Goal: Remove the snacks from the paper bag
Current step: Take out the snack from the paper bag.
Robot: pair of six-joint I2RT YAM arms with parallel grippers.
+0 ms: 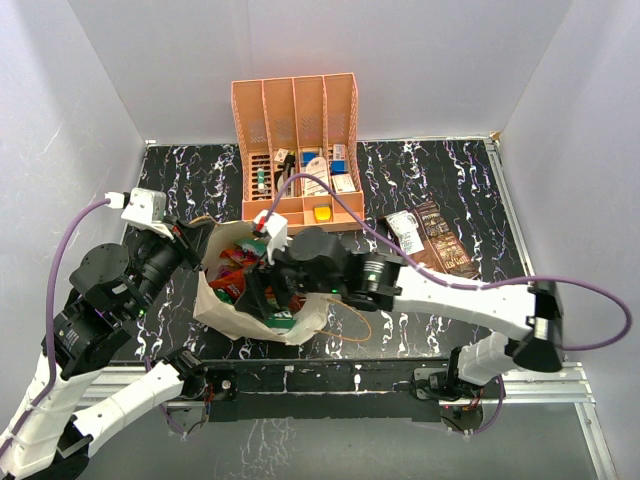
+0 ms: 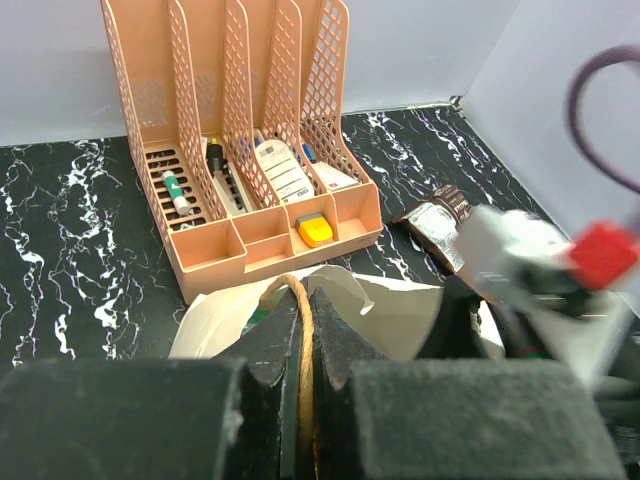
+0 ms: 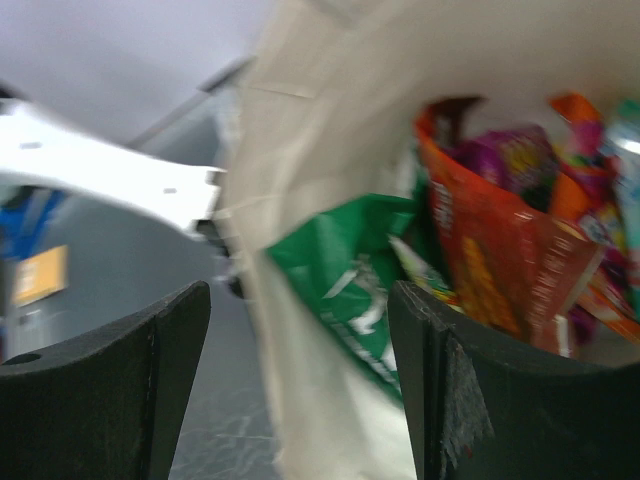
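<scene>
Right gripper (image 3: 300, 300) straddles paper bag (image 3: 300, 140) wall, hidden overhead.

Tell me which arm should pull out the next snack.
Right. The right gripper is open at the mouth of the paper bag, green packet and red packet just ahead. The left gripper is busy, shut on the cord handle.

Black marble-look tabletop (image 1: 430, 180) with white veining, filling the cell floor. Plain white walls (image 1: 400, 60) at 9, 12 and 3 o'clock. Peach slotted organizer (image 1: 296, 110) sits at 12 against the back wall. Aluminium frame rail (image 1: 575, 385) runs along the 6 o'clock edge and up the 3 o'clock side. Light is even, shadows soft.
</scene>
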